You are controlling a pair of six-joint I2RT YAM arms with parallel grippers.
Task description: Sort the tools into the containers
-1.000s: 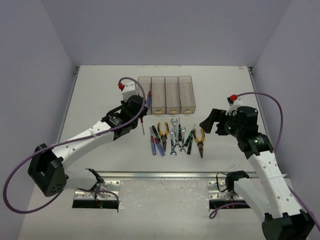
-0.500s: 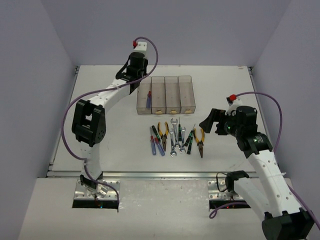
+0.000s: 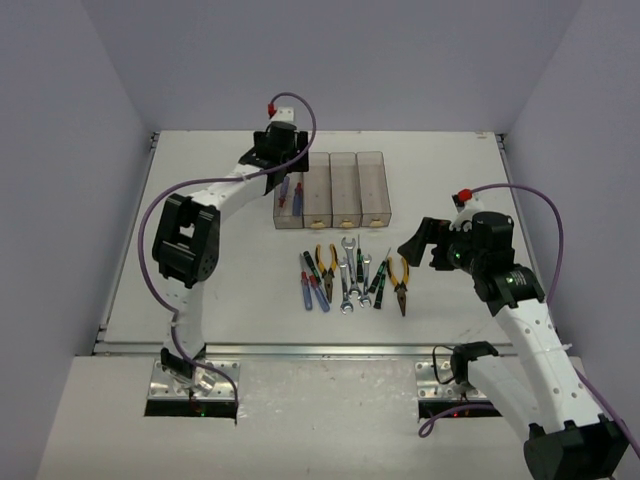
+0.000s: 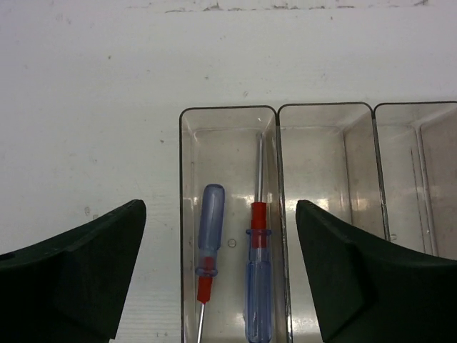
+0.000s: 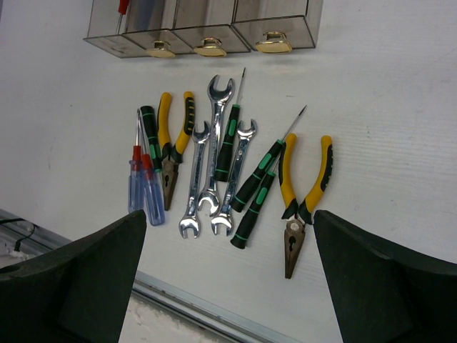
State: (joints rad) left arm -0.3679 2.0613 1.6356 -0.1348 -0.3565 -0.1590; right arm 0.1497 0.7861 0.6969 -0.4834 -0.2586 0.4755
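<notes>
Four joined clear containers (image 3: 331, 190) stand in a row at the back of the table. My left gripper (image 3: 287, 172) hangs open over the leftmost one (image 4: 228, 108). Two blue-and-red screwdrivers (image 4: 209, 236) (image 4: 258, 279) lie side by side on its floor, between and below my spread fingers (image 4: 86, 264). The other tools (image 3: 350, 275) lie in a group in front of the bins: two blue screwdrivers (image 5: 143, 189), yellow-handled pliers (image 5: 175, 143) (image 5: 303, 193), silver wrenches (image 5: 214, 164) and green-and-black screwdrivers (image 5: 257, 189). My right gripper (image 3: 418, 246) is open and empty, right of the group.
The three other bins (image 4: 325, 179) look empty in the top view, and their yellowish tabs (image 5: 209, 48) face the tools. A metal rail (image 3: 330, 350) runs along the table's near edge. Grey walls enclose the table on three sides.
My left arm swung from beside the tool group up to the leftmost bin and its jaws opened. A second blue screwdriver now lies in that bin. The right arm has not moved.
</notes>
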